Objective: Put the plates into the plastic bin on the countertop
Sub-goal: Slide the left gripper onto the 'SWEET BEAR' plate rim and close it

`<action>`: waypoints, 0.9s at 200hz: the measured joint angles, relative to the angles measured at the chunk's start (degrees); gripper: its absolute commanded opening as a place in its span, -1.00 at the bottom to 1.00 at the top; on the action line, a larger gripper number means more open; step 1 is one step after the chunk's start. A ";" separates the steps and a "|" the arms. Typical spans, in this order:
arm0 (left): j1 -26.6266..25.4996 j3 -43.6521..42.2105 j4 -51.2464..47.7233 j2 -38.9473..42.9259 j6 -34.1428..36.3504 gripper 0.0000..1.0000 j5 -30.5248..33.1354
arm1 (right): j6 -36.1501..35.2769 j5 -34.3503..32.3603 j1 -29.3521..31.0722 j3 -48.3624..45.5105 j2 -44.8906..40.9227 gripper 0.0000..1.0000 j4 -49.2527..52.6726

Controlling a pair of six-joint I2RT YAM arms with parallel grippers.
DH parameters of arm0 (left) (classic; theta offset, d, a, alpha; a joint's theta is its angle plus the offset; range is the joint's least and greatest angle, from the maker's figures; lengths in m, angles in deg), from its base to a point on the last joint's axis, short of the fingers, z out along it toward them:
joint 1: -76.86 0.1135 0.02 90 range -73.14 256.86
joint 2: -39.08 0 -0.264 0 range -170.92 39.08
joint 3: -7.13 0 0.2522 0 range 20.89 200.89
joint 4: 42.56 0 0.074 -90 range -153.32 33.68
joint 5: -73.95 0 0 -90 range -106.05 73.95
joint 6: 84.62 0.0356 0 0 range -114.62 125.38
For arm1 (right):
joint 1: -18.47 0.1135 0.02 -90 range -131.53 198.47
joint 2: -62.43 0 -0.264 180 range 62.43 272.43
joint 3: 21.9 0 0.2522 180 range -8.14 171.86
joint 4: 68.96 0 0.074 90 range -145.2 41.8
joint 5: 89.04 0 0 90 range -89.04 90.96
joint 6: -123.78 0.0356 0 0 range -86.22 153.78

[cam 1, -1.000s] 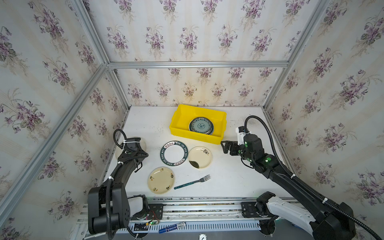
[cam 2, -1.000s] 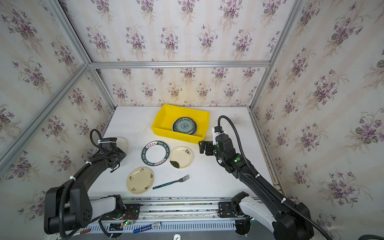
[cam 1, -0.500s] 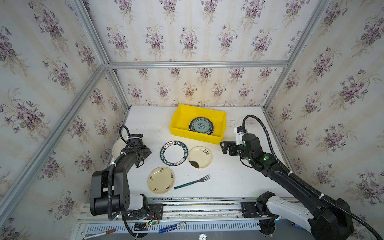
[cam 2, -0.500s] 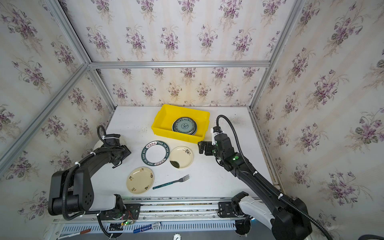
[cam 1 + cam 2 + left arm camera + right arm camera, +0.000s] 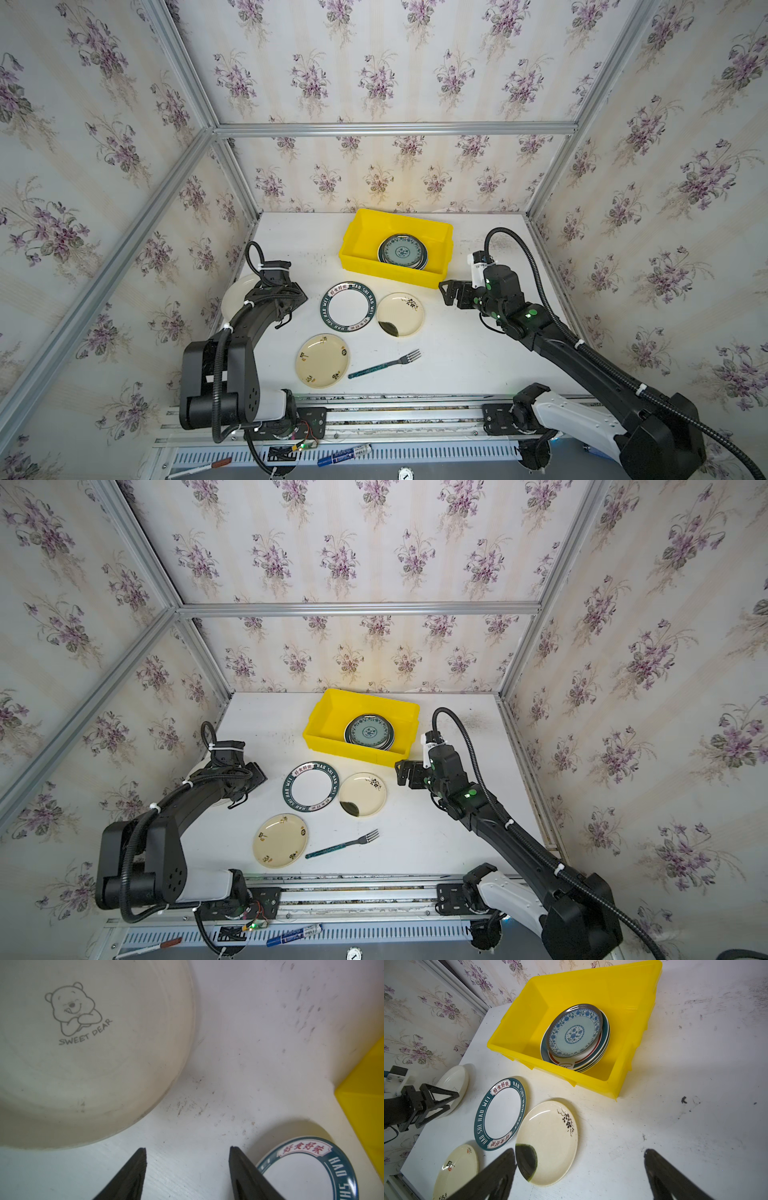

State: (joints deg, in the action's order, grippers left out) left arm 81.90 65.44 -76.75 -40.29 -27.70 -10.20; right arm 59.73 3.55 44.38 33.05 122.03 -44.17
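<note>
Swinging from white plate (image 5: 93,1053), left hand (image 5: 187,1150) now nears teal-rimmed plate (image 5: 307,1174).

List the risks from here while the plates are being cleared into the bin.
1. The bear plate sits at the countertop's left edge; the open left gripper might shove it toward the wall.
2. The teal-rimmed plate and the dark-patched cream plate lie rim to rim; gripping either may drag the other.
3. The stack in the bin looks uneven; another plate may slide.
</note>
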 measured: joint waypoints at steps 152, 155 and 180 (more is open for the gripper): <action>-1.90 16.87 -5.51 -16.74 4.87 0.42 8.57 | -0.96 -0.13 -0.96 0.44 -3.15 0.99 1.09; -1.90 17.18 -5.73 -17.18 4.72 0.40 8.61 | -1.05 -0.26 -0.98 0.44 -3.30 0.99 1.20; -1.90 19.10 -7.45 -19.82 3.91 0.37 8.37 | -1.68 -1.36 -1.36 0.44 -4.04 0.99 1.46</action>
State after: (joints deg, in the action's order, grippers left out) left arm 80.00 84.55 -84.20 -60.11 -23.79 -1.83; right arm 58.05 2.20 43.02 33.49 117.98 -42.71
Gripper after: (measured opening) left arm 0.687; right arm 0.995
